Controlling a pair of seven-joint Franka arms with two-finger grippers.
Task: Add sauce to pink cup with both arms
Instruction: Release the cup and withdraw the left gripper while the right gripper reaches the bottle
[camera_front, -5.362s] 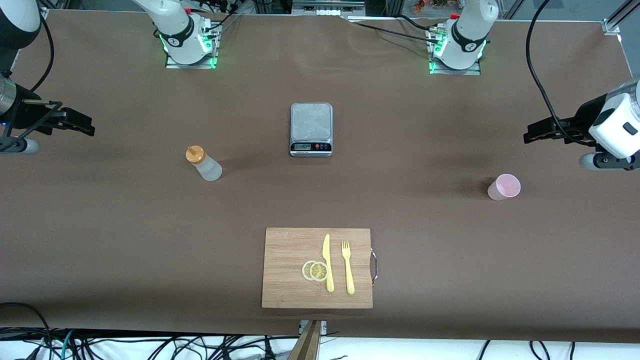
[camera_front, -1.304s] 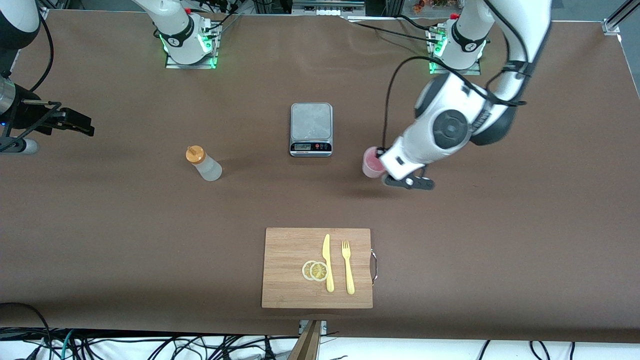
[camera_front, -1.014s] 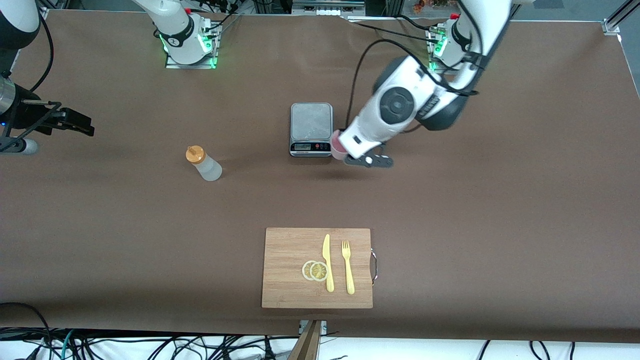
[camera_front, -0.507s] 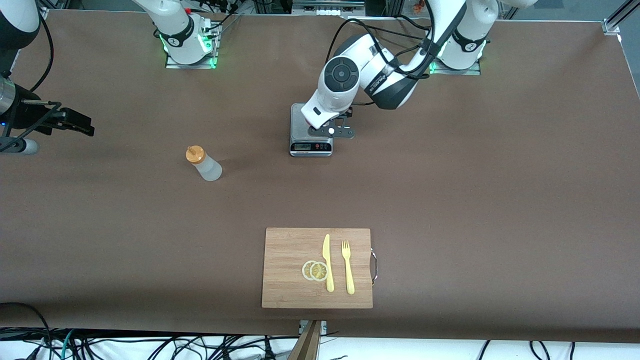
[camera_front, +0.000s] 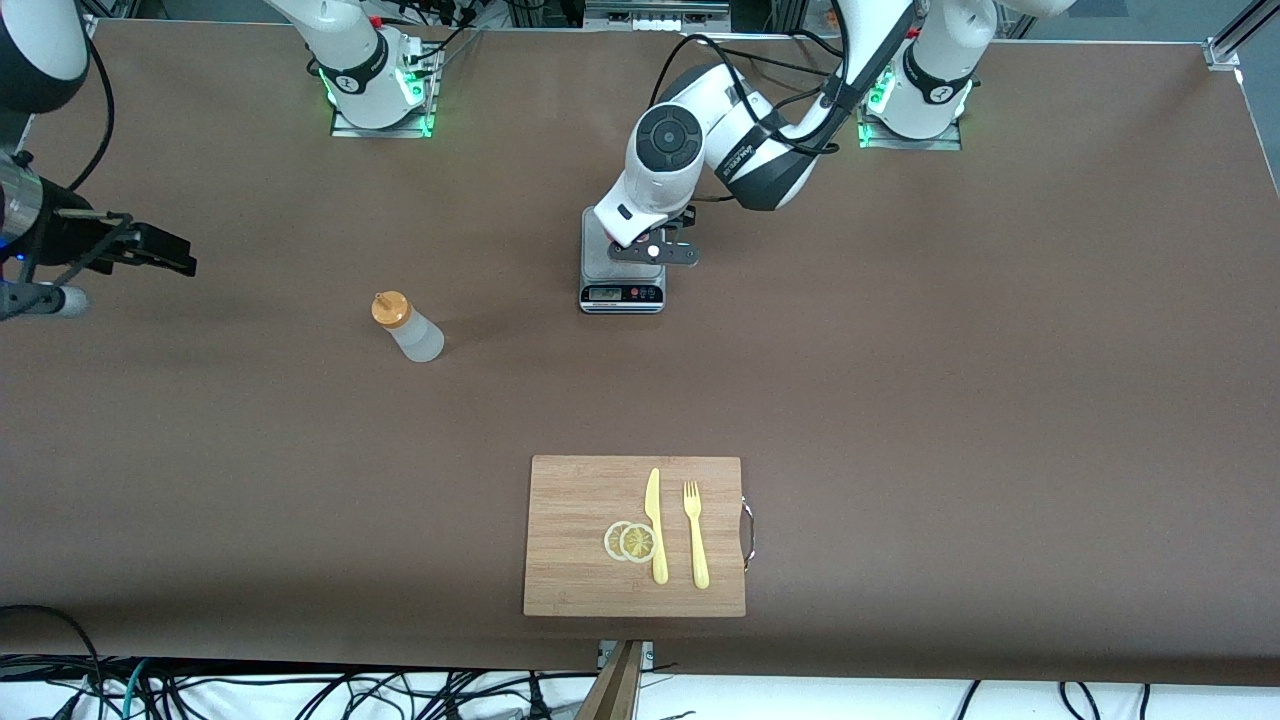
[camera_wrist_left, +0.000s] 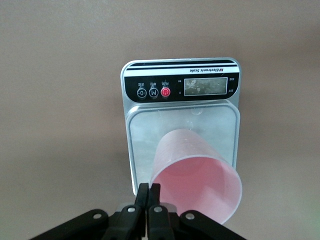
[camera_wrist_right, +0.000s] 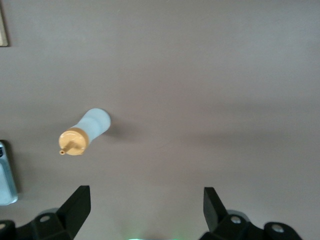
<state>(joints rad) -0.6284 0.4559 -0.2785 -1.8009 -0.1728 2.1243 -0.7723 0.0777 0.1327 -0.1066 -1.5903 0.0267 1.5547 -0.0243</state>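
The pink cup (camera_wrist_left: 197, 182) hangs over the plate of a kitchen scale (camera_wrist_left: 182, 87), pinched at its rim by my left gripper (camera_wrist_left: 149, 187), which is shut on it. I cannot tell whether the cup's base touches the plate. In the front view the left arm's wrist (camera_front: 660, 150) hides the cup. The sauce bottle (camera_front: 408, 330), whitish with an orange cap, stands on the table toward the right arm's end, and it shows in the right wrist view too (camera_wrist_right: 86, 132). My right gripper (camera_front: 165, 250) hovers open and empty near that table end, well apart from the bottle.
The scale (camera_front: 622, 292) sits mid-table. A wooden cutting board (camera_front: 575, 500) lies nearer the front camera, carrying a yellow knife (camera_front: 655, 525), a yellow fork (camera_front: 696, 535) and two lemon slices (camera_front: 630, 541). Brown table cover lies all around.
My left arm has carried the cup from the left arm's end of the table to over the scale, settling slightly in the last half second. The right gripper has shifted a little.
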